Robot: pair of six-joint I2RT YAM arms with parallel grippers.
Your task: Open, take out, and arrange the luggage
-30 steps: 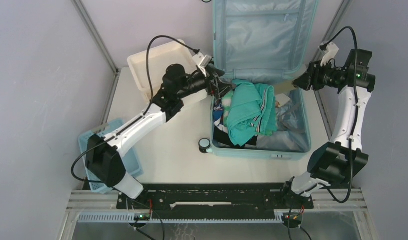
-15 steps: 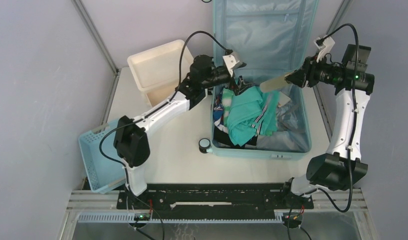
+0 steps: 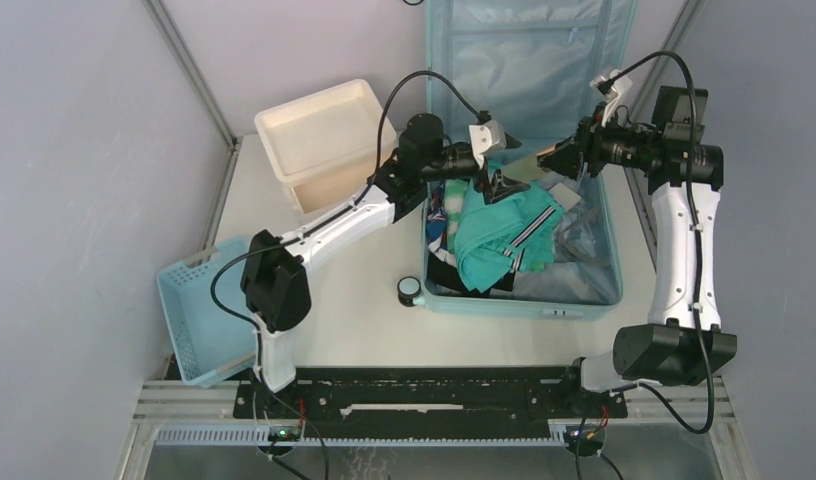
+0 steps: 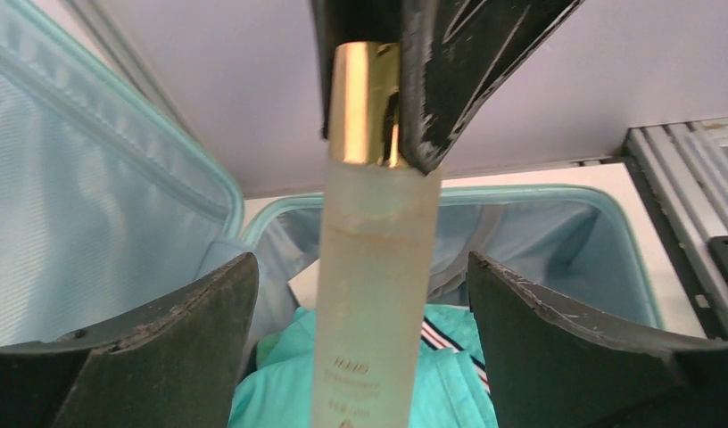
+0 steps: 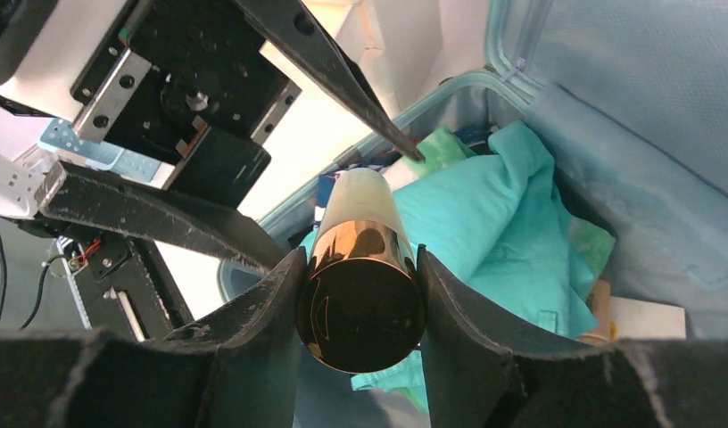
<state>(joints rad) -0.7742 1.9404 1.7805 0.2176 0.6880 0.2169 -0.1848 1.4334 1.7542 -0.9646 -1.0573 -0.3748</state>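
The luggage [image 3: 524, 305] lies open on the table, its lid [image 3: 524, 60] standing against the back wall, with a teal garment [image 3: 499, 225] heaped on other clothes inside. My right gripper [image 5: 360, 267] is shut on the gold cap [image 5: 360, 299] of a frosted bottle [image 4: 374, 294] and holds it level above the luggage's back half. My left gripper [image 4: 360, 267] is open, with one finger on each side of the bottle's body and a gap on both sides. From the top, the bottle [image 3: 529, 167] spans between the left gripper [image 3: 499, 175] and the right gripper [image 3: 562, 157].
A cream bin [image 3: 319, 135] stands at the back left beside the luggage. At the near left a blue lattice basket [image 3: 189, 310] sits by the left arm's base. One luggage wheel [image 3: 410, 290] sticks out at the front left corner. A white card [image 5: 646, 316] lies among the clothes.
My left arm swung right from the luggage's left rim to over its inside, its open fingers now around the bottle. My right gripper carried the bottle leftwards towards it.
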